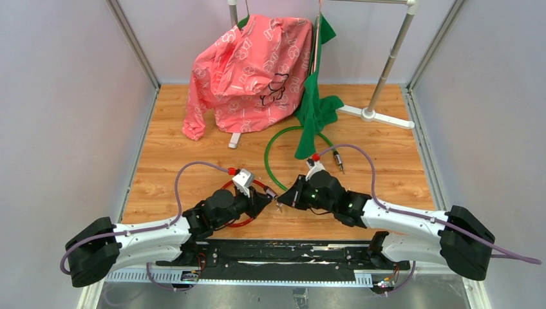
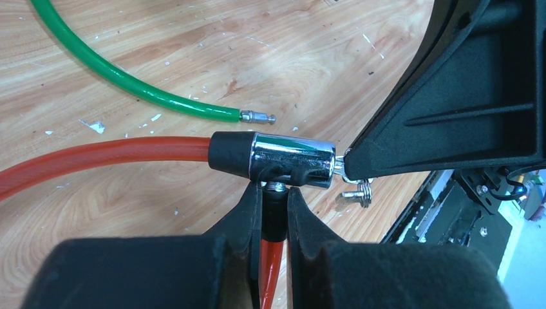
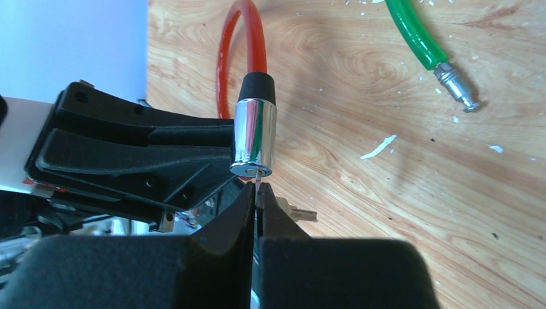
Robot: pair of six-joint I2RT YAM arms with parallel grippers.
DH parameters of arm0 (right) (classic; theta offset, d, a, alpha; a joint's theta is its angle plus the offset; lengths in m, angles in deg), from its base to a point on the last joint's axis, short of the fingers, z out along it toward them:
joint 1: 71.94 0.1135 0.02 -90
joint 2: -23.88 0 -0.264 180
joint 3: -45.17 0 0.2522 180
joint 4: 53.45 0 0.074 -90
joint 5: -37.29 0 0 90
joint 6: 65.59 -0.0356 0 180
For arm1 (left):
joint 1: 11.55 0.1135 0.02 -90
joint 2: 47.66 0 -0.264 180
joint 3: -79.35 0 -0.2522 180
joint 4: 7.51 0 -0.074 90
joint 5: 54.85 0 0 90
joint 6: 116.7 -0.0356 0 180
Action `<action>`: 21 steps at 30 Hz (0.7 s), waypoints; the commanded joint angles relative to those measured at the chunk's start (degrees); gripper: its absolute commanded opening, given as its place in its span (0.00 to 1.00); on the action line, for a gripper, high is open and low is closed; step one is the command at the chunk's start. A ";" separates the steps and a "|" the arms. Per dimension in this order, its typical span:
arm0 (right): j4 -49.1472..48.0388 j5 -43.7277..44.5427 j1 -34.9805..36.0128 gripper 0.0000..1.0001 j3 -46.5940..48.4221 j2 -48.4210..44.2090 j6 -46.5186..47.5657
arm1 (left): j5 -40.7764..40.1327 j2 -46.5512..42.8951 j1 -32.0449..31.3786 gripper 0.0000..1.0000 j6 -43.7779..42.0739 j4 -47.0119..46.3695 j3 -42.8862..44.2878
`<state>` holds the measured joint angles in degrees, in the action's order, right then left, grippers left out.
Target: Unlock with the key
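A red cable lock (image 2: 96,154) has a chrome cylinder body (image 2: 293,158) with a black collar. My left gripper (image 2: 275,193) is shut on the black end piece of the red cable, right under the cylinder. In the right wrist view the cylinder (image 3: 254,135) points its keyhole face down at my right gripper (image 3: 257,190), which is shut on a thin silver key (image 3: 257,178) whose tip sits in the keyhole. A second key (image 2: 360,193) hangs on a ring beside it. In the top view the two grippers (image 1: 264,199) (image 1: 288,199) meet at the table's front centre.
A green cable (image 1: 277,145) with a bare metal pin end (image 2: 257,118) lies on the wooden floor behind the lock. A pink jacket (image 1: 248,71) and green cloth (image 1: 315,106) hang from a white rack (image 1: 386,64) at the back. White paint flecks dot the wood.
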<state>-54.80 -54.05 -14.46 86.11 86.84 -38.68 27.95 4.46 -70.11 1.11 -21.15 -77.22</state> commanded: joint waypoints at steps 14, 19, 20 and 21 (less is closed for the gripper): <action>10.13 0.38 -1.98 0.00 4.42 -2.50 -7.78 | 9.73 2.35 -0.88 0.00 0.21 -4.49 4.28; 6.30 -0.05 -2.01 0.00 2.72 -5.19 -11.93 | 9.38 2.08 -0.92 0.00 0.11 -4.11 4.11; 6.29 -0.10 -2.08 0.00 3.01 -5.48 -11.00 | 9.37 2.16 -0.92 0.00 0.13 -4.15 4.12; 6.85 -0.14 -2.10 0.00 3.51 -5.71 -9.56 | 9.30 2.15 -0.90 0.00 0.26 -4.08 4.13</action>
<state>-42.89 -54.88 -15.40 89.09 82.86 -46.33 32.04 7.44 -70.11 1.13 -21.87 -75.10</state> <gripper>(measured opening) 0.010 0.124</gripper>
